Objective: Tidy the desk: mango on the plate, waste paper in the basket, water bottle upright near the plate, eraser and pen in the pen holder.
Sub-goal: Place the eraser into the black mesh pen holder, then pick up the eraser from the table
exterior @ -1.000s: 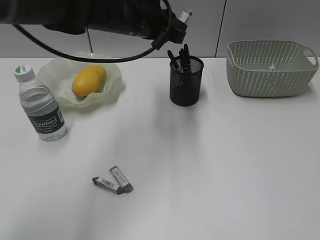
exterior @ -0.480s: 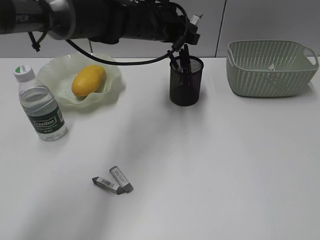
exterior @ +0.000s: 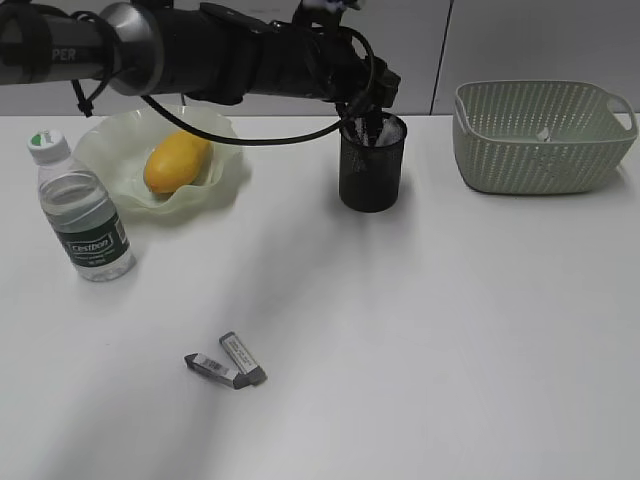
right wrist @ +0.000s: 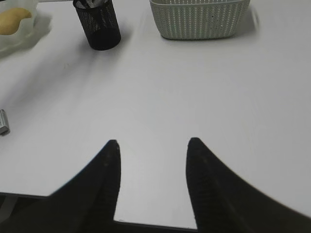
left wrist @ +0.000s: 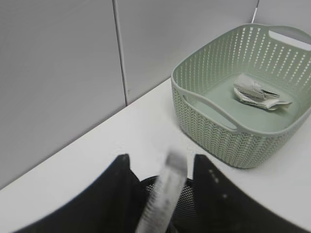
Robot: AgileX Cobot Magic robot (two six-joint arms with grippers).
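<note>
My left gripper [exterior: 366,103] hangs just above the black mesh pen holder [exterior: 372,165]. In the left wrist view its jaws [left wrist: 160,158] stand apart, and a blurred white-grey eraser [left wrist: 165,191] sits loose between them over the pen holder's rim [left wrist: 187,206]. Two more erasers [exterior: 228,364] lie on the white desk [exterior: 430,330]. The mango [exterior: 177,160] lies on the pale green plate [exterior: 225,175]. The water bottle [exterior: 82,210] stands upright beside the plate. The waste paper [left wrist: 257,92] lies in the green basket [exterior: 540,135]. My right gripper [right wrist: 153,145] is open and empty above the desk's near edge.
The right wrist view shows the pen holder [right wrist: 99,24], the basket [right wrist: 199,19], the mango [right wrist: 12,19] and one eraser's end [right wrist: 3,121] at the left edge. A grey panelled wall [exterior: 520,40] runs behind the desk.
My left gripper came down from above onto the pen holder's mouth. The eraser it held high now sits loose and blurred between parted jaws. The right arm has not moved.
</note>
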